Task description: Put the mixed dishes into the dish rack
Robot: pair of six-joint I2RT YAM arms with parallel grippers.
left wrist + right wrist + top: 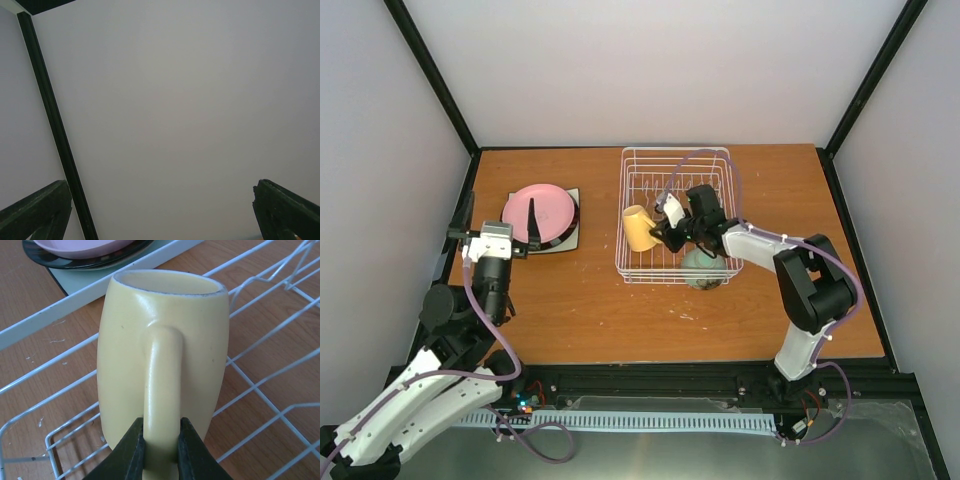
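Top view: fixed, high above and behind the arm bases, looking down and forward. It takes in the whole table (590,310) from far off.
Left wrist view: tilted upward at a bare wall and a black post (55,135), with its own fingers (35,212) in the bottom corners.
Right wrist view: low and very close, facing the yellow mug (165,340) across the rack (50,315) wires, with the plates (85,246) beyond.
Shared: the top and right wrist views both show the yellow mug (640,228), rack (676,150) and plates (542,212).

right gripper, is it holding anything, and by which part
The right gripper is shut on the yellow mug, with its two fingers pinching the mug's handle from either side.
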